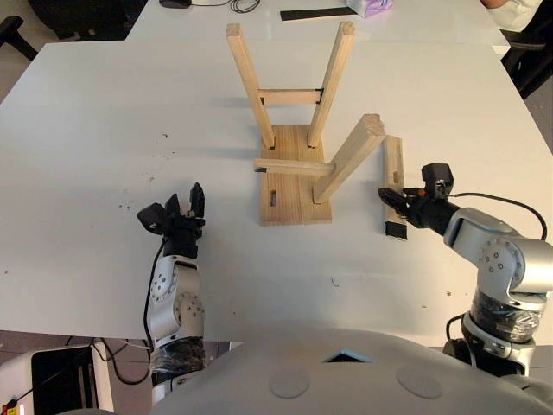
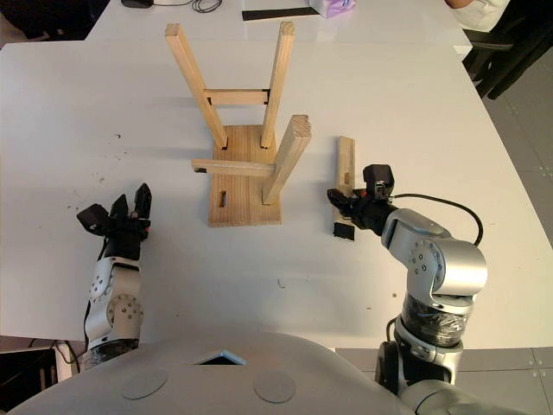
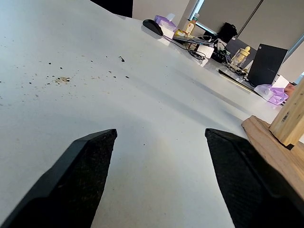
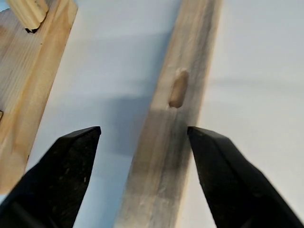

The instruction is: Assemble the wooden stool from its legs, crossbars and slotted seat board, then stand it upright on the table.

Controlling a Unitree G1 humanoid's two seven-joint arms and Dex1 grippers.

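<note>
The slotted seat board [image 1: 291, 206] lies flat mid-table. Two legs [image 1: 246, 78] stand in its far end, joined by a crossbar [image 1: 289, 97]. A third leg [image 1: 350, 157] leans tilted over the board's right side, with a second crossbar [image 1: 289, 164] sticking out to the left. A loose leg [image 1: 393, 164] lies flat on the table to the right; its slot is plain in the right wrist view [image 4: 176, 90]. My right gripper [image 1: 393, 212] is open, its fingers straddling that leg's near end [image 4: 143, 130]. My left gripper [image 1: 177, 207] is open and empty, left of the board [image 3: 160, 133].
Dark crumbs [image 1: 143, 186] speckle the white table [image 1: 86, 112] on the left. At the far edge sit a purple tissue pack [image 1: 371, 7], a black strip [image 1: 311, 14] and a mouse [image 1: 175, 3]. Open tabletop lies left of the board.
</note>
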